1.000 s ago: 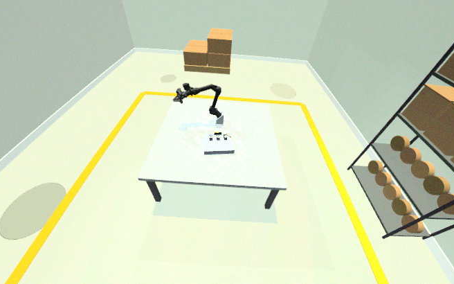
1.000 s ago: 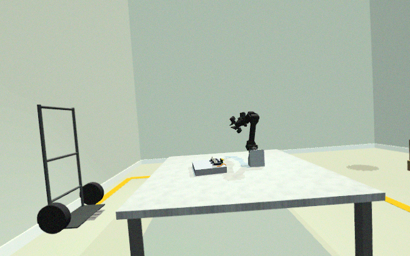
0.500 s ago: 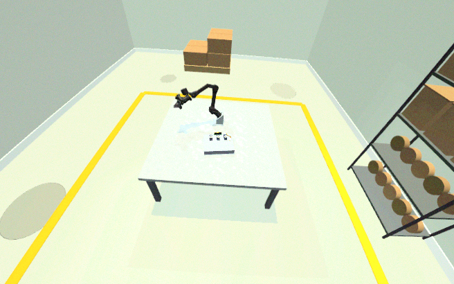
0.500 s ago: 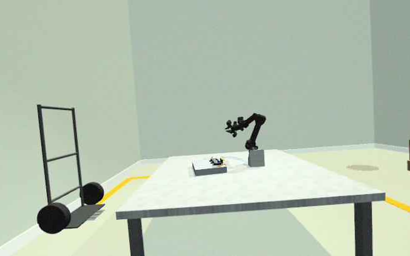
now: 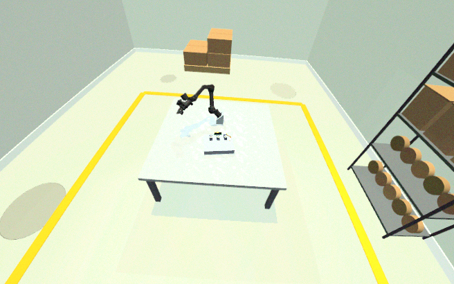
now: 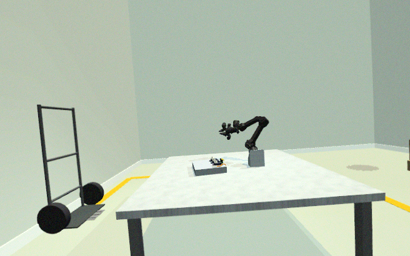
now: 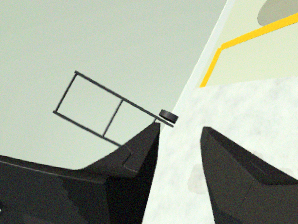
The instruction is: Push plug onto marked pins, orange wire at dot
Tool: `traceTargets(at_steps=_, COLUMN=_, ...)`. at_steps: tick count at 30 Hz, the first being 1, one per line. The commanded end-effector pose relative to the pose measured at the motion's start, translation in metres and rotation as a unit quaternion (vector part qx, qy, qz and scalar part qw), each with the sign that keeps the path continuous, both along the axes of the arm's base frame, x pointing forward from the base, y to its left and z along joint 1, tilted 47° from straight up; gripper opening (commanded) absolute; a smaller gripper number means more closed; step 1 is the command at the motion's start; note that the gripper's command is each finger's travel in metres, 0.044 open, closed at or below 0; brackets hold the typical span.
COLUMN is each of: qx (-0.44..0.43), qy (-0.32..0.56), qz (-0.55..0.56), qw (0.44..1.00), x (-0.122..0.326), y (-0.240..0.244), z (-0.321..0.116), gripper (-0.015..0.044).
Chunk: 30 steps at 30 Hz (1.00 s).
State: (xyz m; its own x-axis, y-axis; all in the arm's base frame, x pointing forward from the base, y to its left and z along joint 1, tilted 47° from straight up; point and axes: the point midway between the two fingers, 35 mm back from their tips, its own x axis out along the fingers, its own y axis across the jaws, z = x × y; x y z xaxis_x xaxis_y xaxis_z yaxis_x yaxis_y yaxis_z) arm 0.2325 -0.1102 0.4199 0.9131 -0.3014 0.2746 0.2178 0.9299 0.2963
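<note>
My gripper (image 5: 178, 112) (image 6: 220, 132) (image 7: 180, 131) is partly open, with a gap between its fingertips and nothing in it. It hangs high over the table, to the left of and behind the pale raised block (image 5: 219, 147) (image 6: 210, 171) in the top view. Small black and white parts stand on that block near its arm-side edge, too small to tell the servo motor from the holder. A short orange wire (image 5: 228, 136) (image 6: 222, 165) shows beside them. The plug, pins, coloured band and dot cannot be made out. None of these parts shows in the wrist view.
The white table (image 5: 172, 165) (image 6: 264, 187) carries the block and the arm's grey base (image 5: 219, 119) (image 6: 256, 158). The base stands behind the block in the top view. A hand truck (image 6: 60, 158) (image 7: 104, 136), shelving and cardboard boxes (image 5: 219, 46) stand away from the table.
</note>
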Motion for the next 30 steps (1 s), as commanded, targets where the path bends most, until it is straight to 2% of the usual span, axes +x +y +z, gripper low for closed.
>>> traceTargets(at_steps=1, qx=-0.013, qy=0.024, qz=0.017, qw=0.999, x=0.018, y=0.010, z=-0.016, gripper=0.0115)
traceTargets(at_steps=21, qx=-0.132, qy=0.131, qz=0.129, qw=0.974, x=0.083, y=0.110, z=-0.092, gripper=0.0115)
traceTargets(at_steps=30, qx=-0.068, qy=0.243, qz=0.151, qw=0.956, x=0.121, y=0.128, z=-0.136, gripper=0.0115)
